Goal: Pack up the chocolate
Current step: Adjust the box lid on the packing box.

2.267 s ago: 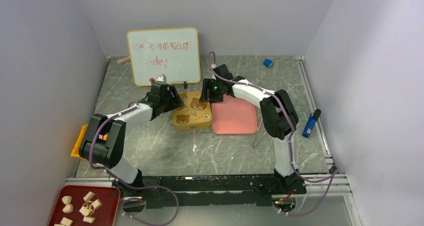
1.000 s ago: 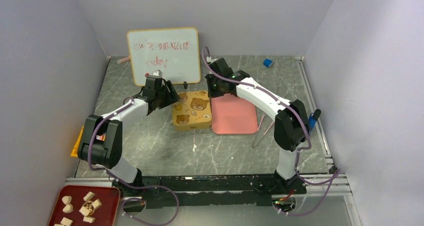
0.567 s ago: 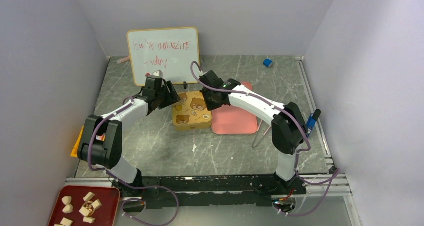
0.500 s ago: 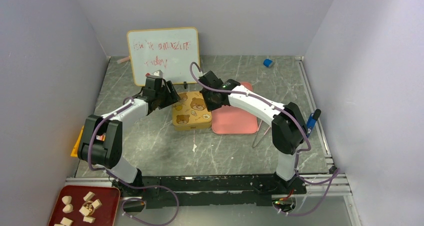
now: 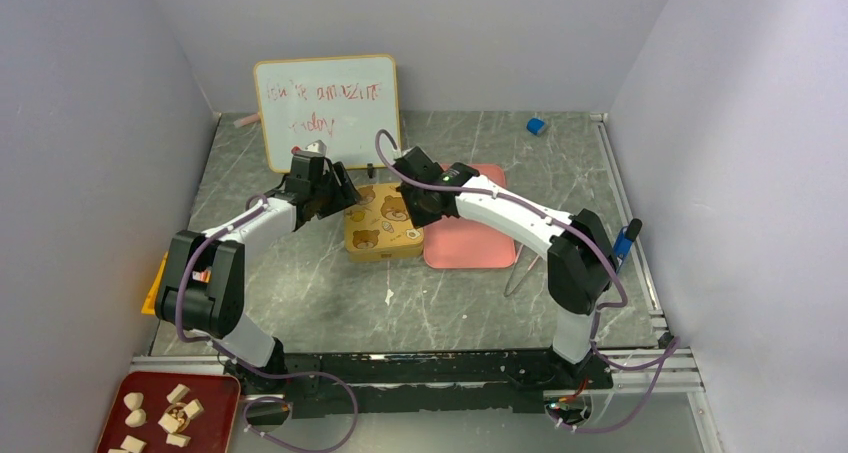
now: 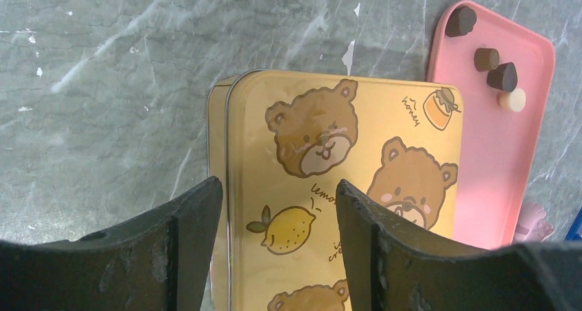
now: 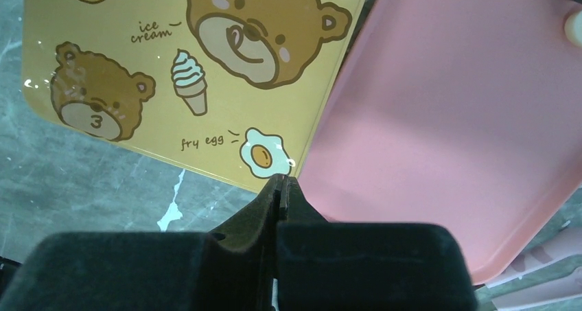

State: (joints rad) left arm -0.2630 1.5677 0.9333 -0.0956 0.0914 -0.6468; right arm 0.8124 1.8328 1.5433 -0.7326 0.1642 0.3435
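Observation:
A yellow tin (image 5: 383, 235) printed with bears lies shut beside a pink tray (image 5: 470, 238). Several chocolate pieces sit at the tray's far end: dark ones (image 6: 460, 20) (image 6: 502, 77) and a pale one (image 6: 512, 99). My left gripper (image 6: 278, 187) hangs open above the tin's (image 6: 329, 125) left edge, one finger on each side of the rim line and nothing held. My right gripper (image 7: 281, 180) is shut and empty, its tips over the tin's (image 7: 185, 71) near right corner, by the tray's (image 7: 467, 119) edge. From above, the left gripper (image 5: 335, 195) and the right gripper (image 5: 420, 203) flank the tin.
A whiteboard (image 5: 327, 111) stands right behind the tin. A small blue block (image 5: 537, 126) lies far right, a blue tool (image 5: 622, 248) at the right edge. A red tray (image 5: 160, 388) with beige chunks sits near left, an orange object (image 5: 158, 283) behind the left arm.
My right arm has risen a little at the tin's right side, and its jaws have closed. The left arm has stayed still over the last second.

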